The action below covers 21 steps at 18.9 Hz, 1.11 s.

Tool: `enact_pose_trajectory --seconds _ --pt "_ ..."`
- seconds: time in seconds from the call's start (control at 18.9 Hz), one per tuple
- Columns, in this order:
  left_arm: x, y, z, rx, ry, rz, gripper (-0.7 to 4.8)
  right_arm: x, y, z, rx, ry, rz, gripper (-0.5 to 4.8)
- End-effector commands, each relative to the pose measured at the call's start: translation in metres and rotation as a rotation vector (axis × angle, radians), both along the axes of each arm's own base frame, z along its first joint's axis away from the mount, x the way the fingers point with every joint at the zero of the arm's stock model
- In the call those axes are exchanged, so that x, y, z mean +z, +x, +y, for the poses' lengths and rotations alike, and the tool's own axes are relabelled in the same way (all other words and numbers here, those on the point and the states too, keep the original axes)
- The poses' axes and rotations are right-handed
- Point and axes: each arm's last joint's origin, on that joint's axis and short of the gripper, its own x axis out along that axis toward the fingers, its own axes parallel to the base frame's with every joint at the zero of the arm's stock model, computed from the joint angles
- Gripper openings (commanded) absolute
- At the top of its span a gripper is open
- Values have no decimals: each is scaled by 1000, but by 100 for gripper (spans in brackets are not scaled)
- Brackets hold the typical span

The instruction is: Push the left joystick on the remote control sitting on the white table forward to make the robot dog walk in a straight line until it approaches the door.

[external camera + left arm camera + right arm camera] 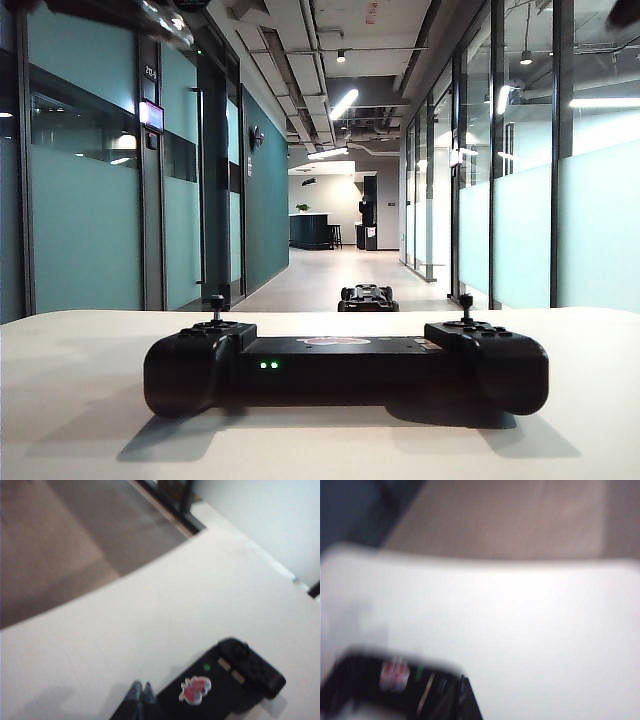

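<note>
The black remote control [345, 372] lies across the white table [80, 420] with two green lights lit on its front. Its left joystick [216, 304] stands upright with nothing touching it, and so does the right stick [466, 302]. The robot dog [367, 297] stands on the corridor floor beyond the table's far edge. In the left wrist view my left gripper [141, 687] is shut and empty above the table, just beside the remote control [220, 690]. The right wrist view is blurred. My right gripper [464, 695] shows there as a dark shut tip at the edge of the remote control [395, 685].
A long corridor with teal glass walls [90, 230] on the left and frosted glass [600, 230] on the right runs away from the table. A dark counter [310, 231] stands at its far end. The table's far edge [100, 587] drops to brown floor.
</note>
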Motion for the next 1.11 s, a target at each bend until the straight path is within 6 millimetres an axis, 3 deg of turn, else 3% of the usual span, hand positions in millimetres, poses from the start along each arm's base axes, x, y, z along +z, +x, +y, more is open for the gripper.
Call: enact_pose_trajectory --seconds 0.05,0.42,0.48,0.53,0.64,1.01,1.11 --pt "0 -2 0 -23 2 12 -5 -8 0 19 101 -34 81 -5" --pt "1 -2 0 -30 -4 9 -5 -48 15 58 182 -132 406 8" --pt "1 -2 0 -29 -3 8 -5 -51 16 60 188 -142 424 38" --pt "1 -2 0 -29 -3 8 -5 -58 20 65 207 -154 466 172" --pt "1 -2 0 -31 -4 9 -5 -67 26 71 225 -161 520 332" --pt "1 -2 0 -32 -4 10 -5 -87 41 83 232 -188 591 338" --pt "1 -2 0 -32 -4 9 -5 -94 45 86 229 -204 618 423"
